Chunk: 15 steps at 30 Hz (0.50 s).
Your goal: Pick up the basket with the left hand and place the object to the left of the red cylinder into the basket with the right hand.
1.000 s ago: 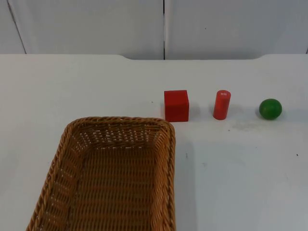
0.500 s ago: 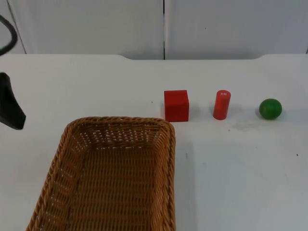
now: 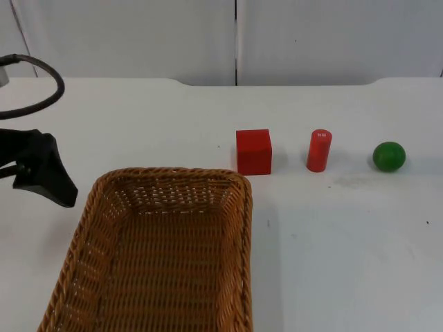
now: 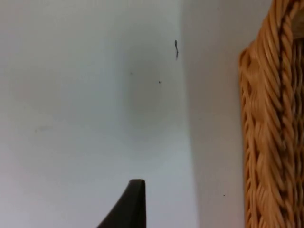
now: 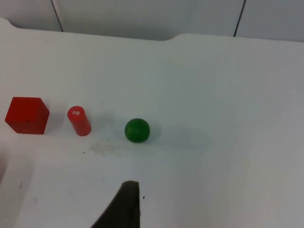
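Note:
The wicker basket [image 3: 239, 228] stands on the white table at the front left. Its woven side [image 4: 266, 142] rises close beside my left gripper [image 4: 130, 206]. In the top view my left gripper [image 3: 48, 181] hovers just left of the basket's far left corner, apart from the rim. A red cube [image 3: 253, 151] sits behind the basket's far right corner, and the red cylinder [image 3: 319, 150] stands upright to its right. My right gripper [image 5: 124, 206] waits high over the table, looking down on the cube [image 5: 27, 115] and the cylinder [image 5: 79, 120].
A green ball [image 3: 389, 156] lies right of the cylinder, and it also shows in the right wrist view [image 5: 137, 130]. The grey partition wall [image 3: 235, 38] closes off the table's far edge.
The left arm has come in from the left edge and moved right and forward, toward the basket's far left corner. The basket and the blocks have not moved.

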Motion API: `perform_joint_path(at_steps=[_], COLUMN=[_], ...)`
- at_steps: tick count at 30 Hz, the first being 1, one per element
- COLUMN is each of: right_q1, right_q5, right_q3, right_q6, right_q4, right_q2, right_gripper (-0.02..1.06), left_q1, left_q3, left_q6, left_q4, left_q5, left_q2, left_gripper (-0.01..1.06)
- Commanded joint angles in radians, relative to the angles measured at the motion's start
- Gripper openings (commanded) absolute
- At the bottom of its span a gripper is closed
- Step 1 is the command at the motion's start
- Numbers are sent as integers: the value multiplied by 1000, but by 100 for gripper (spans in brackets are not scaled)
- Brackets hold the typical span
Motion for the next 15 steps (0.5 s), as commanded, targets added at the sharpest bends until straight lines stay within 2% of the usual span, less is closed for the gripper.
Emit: perform_joint_path(at_steps=[1, 8, 15], right_q1=[-5, -5, -5], right_q5=[-17, -19, -16], right_q3=[-7, -7, -7], right_q6=[-7, -7, -7], right_q4=[0, 0, -2], right_q2=[-2, -2, -2], right_gripper=[105, 105, 105], left_q1=[-10, -68, -68], left_q3=[-3, 5, 5], left_q6=[20, -7, -10], left_q4=[-32, -32, -51], left_q5=[12, 7, -18], left_q2=[4, 35, 139], left_gripper=[105, 105, 105])
